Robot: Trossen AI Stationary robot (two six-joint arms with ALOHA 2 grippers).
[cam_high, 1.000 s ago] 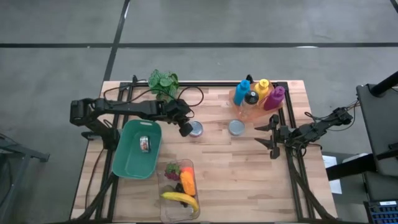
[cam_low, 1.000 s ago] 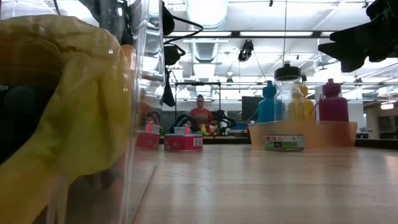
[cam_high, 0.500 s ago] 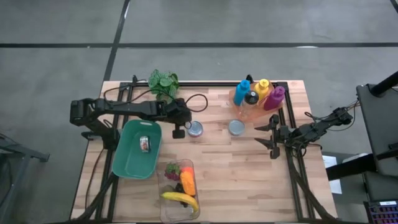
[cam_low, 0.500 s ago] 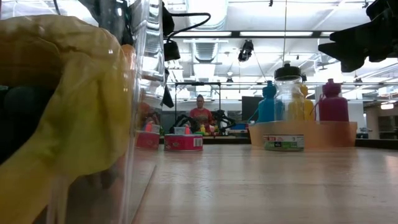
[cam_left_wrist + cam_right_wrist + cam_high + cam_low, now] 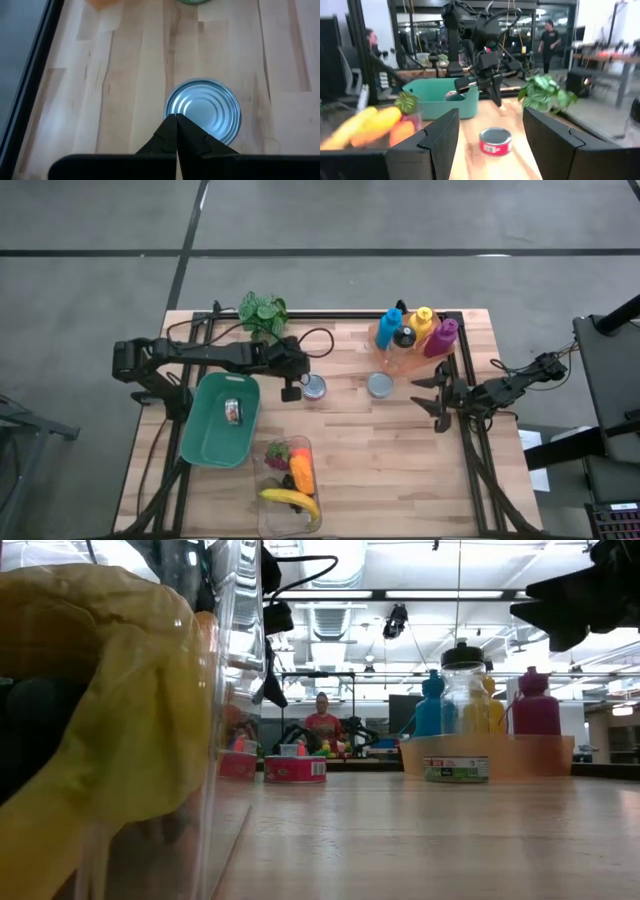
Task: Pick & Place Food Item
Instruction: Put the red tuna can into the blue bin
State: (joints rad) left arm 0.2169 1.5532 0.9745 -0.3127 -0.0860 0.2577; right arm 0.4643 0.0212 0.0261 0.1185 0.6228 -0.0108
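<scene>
A silver-topped, red-labelled can [image 5: 314, 387] stands on its base on the wooden table, and shows too in the low view [image 5: 295, 769] and the left wrist view [image 5: 202, 112]. My left gripper [image 5: 291, 388] hangs just to its left, fingers shut and pointing down [image 5: 176, 118], clear of the table [image 5: 268, 690]. A second can [image 5: 380, 385] stands near the bottle holder. A third can [image 5: 233, 411] lies in the green bin [image 5: 205, 442]. My right gripper [image 5: 436, 402] waits open near the table's right edge, facing the cans [image 5: 490, 145].
A clear container [image 5: 272, 515] with a banana, an orange piece and other fruit sits at the near edge and fills the low view's left side [image 5: 110, 720]. Coloured bottles [image 5: 415, 332] stand in a holder at the far right. A plant [image 5: 262, 311] stands at the far edge.
My left gripper has shifted a little toward the table's left, away from the red-labelled can, and turned at the wrist, so its fingers now point down. The cans have stayed where they were.
</scene>
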